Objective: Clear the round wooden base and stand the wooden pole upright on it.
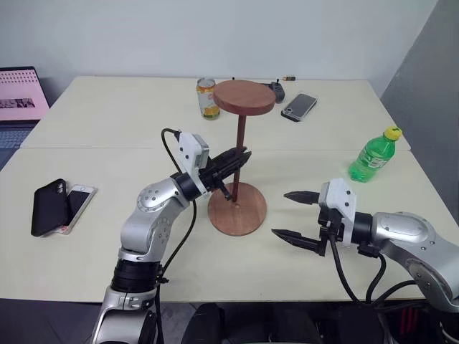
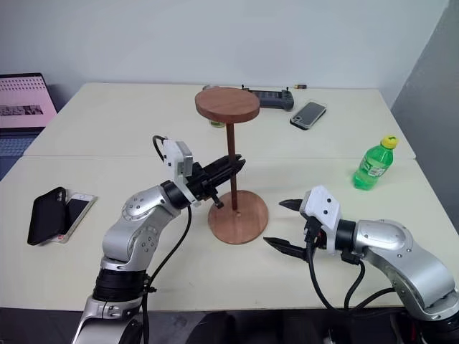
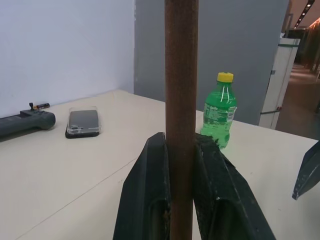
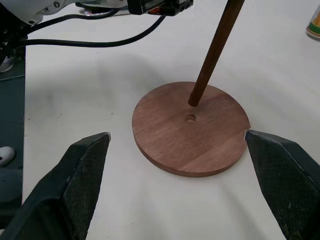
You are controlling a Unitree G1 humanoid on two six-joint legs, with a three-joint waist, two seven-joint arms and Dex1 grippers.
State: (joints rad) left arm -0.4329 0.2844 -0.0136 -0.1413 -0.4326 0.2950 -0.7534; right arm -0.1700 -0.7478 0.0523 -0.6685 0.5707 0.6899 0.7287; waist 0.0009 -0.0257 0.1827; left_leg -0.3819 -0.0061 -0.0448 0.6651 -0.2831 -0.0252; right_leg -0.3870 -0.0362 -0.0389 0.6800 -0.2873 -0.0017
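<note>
The left end effector (image 1: pixel 240 159) is clamped on the wooden pole (image 1: pixel 239 147), holding it upright with its small disc end on top and its lower tip just off the centre hole of the round wooden base (image 1: pixel 237 208). The base lies flat on the tabletop (image 1: pixel 107 122) near its middle. At about 4 o'clock from the base, the right end effector (image 1: pixel 288 213) hovers with fingers spread wide apart, empty; a green bottle (image 1: pixel 373 155) stands at 2 o'clock.

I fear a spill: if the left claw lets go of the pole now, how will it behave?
Likely topples: the pole carries its disc up top, and its tip hangs just above the base near the hole, not in it. It looks stiff, so the left claw can steer it.
</note>
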